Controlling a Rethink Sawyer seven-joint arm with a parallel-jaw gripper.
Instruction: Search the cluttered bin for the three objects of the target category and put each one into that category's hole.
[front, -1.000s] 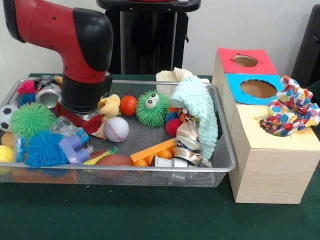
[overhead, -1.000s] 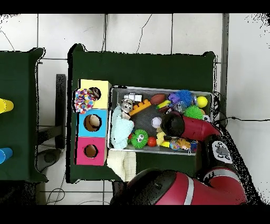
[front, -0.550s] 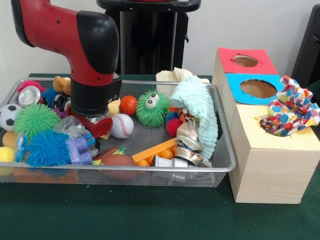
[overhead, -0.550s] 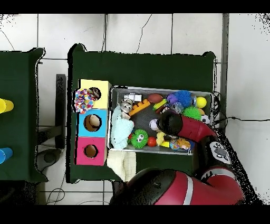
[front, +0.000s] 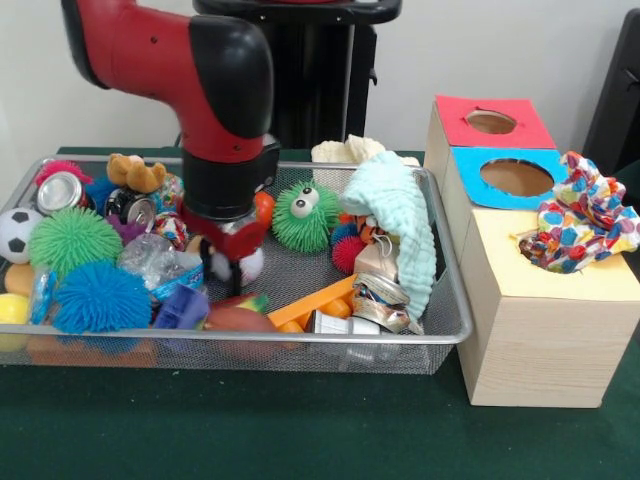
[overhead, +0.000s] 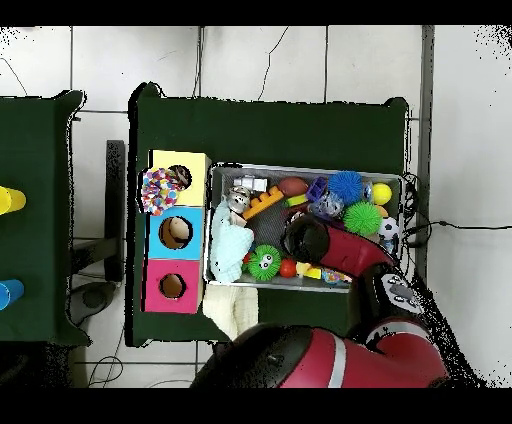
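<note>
The green table (front: 300, 440) carries a wire mesh bin (front: 440, 330) beside a wooden box (front: 545, 340) with three holes. The red arm's gripper (front: 232, 262) hangs over the baseball (front: 250, 265); whether its jaws are released or clenched, I cannot tell.

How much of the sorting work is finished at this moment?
Done: a colourful cloth sits bunched at the yellow hole; the blue hole and red hole look empty. In hand: the gripper is down in the wire bin at the baseball; no grasp is visible. Left: the mint cloth and most clutter remain inside.
</note>
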